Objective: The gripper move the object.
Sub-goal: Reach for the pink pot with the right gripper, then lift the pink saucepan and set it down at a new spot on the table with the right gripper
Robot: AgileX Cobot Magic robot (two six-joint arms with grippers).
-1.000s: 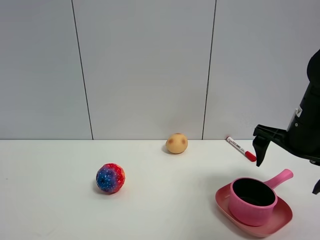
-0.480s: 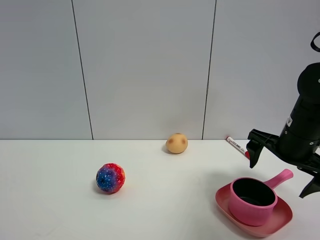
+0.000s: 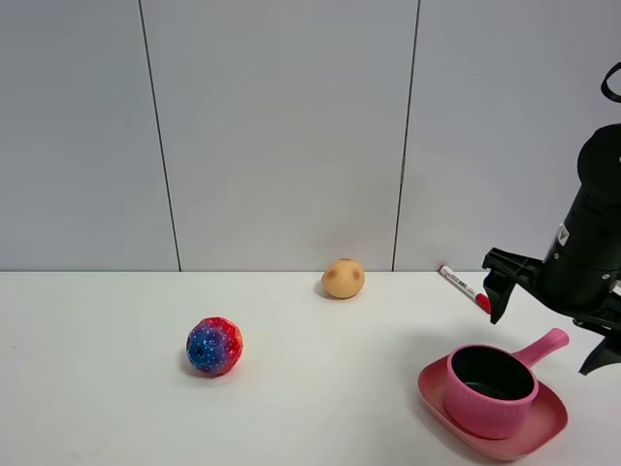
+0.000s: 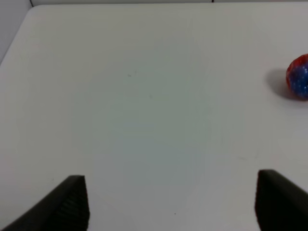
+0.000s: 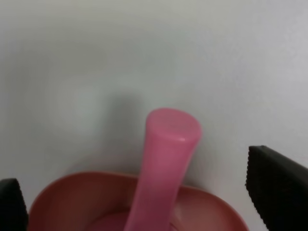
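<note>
Exterior high view: a white table (image 3: 320, 408) stands before a grey panelled wall. At the lower right of the frame, a small pink saucepan (image 3: 490, 390) sits on a flat pink plate (image 3: 545, 427), its handle (image 3: 551, 342) pointing up and right. The black right gripper (image 3: 545, 338) hovers over that handle, jaws spread wide, holding nothing. In the right wrist view, its fingers (image 5: 276, 185) flank the handle without touching it. A red-capped marker (image 3: 466, 287) lies further back, a tan round toy (image 3: 343, 278) sits at centre, and a red-and-blue ball (image 3: 214, 346) left of centre. In the left wrist view, the left gripper (image 4: 171, 204) is spread wide above the table.
</note>
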